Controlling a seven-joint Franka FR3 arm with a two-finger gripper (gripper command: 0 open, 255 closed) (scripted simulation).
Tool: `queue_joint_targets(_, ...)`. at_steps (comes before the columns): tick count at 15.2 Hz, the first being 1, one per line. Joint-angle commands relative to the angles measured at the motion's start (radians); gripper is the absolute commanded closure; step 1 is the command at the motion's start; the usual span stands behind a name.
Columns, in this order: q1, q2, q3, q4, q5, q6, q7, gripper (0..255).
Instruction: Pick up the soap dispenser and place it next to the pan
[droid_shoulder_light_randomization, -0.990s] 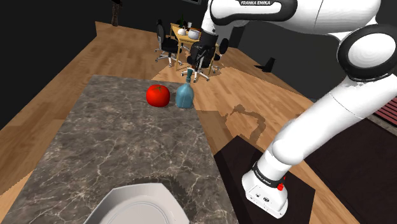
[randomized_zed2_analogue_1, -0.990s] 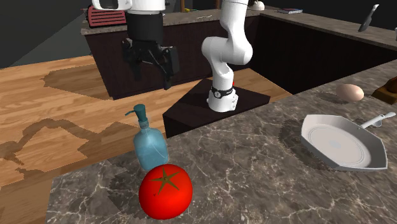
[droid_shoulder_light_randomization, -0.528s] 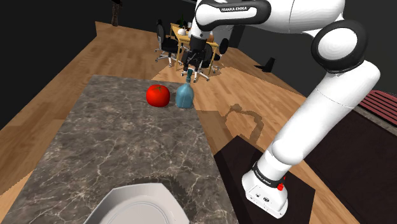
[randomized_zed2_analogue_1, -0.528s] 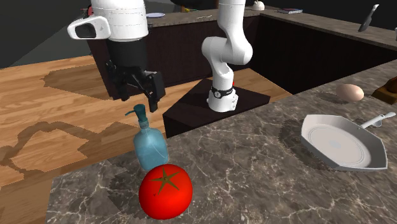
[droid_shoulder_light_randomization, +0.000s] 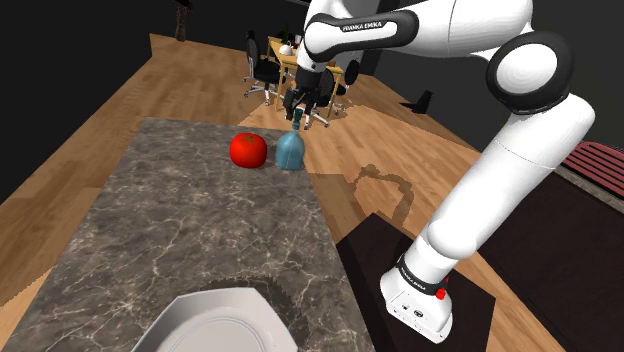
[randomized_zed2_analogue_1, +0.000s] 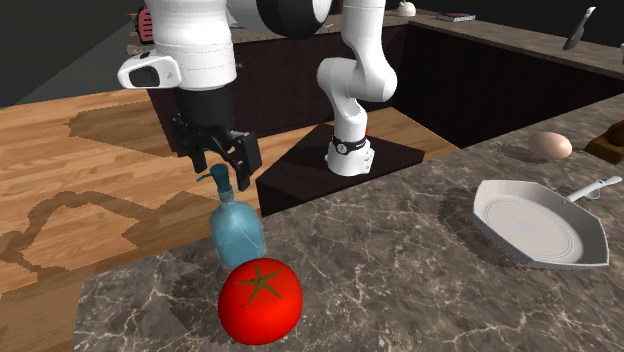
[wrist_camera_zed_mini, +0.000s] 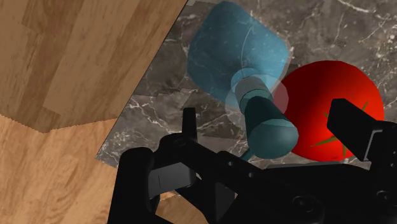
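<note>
Soap dispenser (randomized_zed2_analogue_1: 237, 235) upright, long axis vertical, top between spread claw (randomized_zed2_analogue_1: 222, 172)

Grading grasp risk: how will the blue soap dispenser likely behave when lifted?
The soap dispenser looks rigid; its wide base probably keeps it upright, though a nudge at the tall pump might tip it. Its smooth, rounded body could slip, so the narrow neck under the open gripper seems the safer hold.

The white arm (droid_shoulder_light_randomization: 500, 190) rises at the shoulder view's near right, folds at the top and reaches across to the far middle. Its wrist points straight down, and the black gripper (randomized_zed2_analogue_1: 222, 172) hangs low with its fingers (wrist_camera_zed_mini: 356, 130) spread apart, clasping nothing
</note>
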Motion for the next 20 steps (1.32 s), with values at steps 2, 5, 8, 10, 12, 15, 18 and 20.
queue_joint_targets(2,0.000,0.000,0.000,0.000,0.000,0.001,0.000,0)
queue_joint_targets(5,0.000,0.000,0.000,0.000,0.000,0.001,0.000,255)
queue_joint_targets(8,0.000,0.000,0.000,0.000,0.000,0.001,0.000,255)
queue_joint_targets(10,0.000,0.000,0.000,0.000,0.000,0.001,0.000,255)
queue_joint_targets(12,0.000,0.000,0.000,0.000,0.000,0.001,0.000,255)
queue_joint_targets(15,0.000,-0.002,0.000,0.011,0.000,-0.012,0.000,255)
queue_joint_targets(18,0.000,-0.007,0.000,0.046,0.001,-0.052,-0.001,255)
queue_joint_targets(20,0.000,-0.009,0.000,0.070,0.001,-0.078,-0.002,255)
